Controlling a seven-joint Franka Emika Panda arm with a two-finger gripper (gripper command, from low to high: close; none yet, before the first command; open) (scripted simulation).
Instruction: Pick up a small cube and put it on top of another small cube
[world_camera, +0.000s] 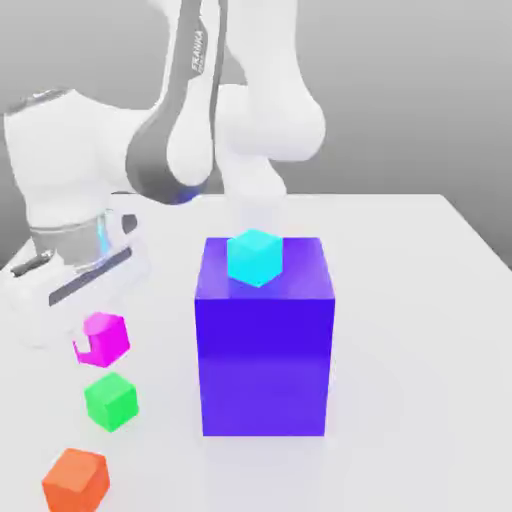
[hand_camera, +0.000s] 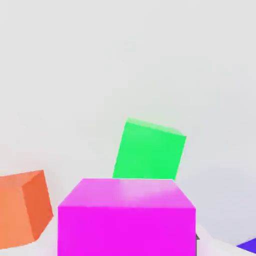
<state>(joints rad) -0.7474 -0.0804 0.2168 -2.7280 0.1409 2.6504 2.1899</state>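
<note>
We hold the pink cube tight in our claw; we should line it up over the green cube; then lower it slowly.

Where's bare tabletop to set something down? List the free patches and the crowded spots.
Free: the wide stretch of table on the exterior view's right of the blue-violet block. Crowded: the exterior view's left, where the magenta cube, green cube and orange cube line up under the hand.
</note>
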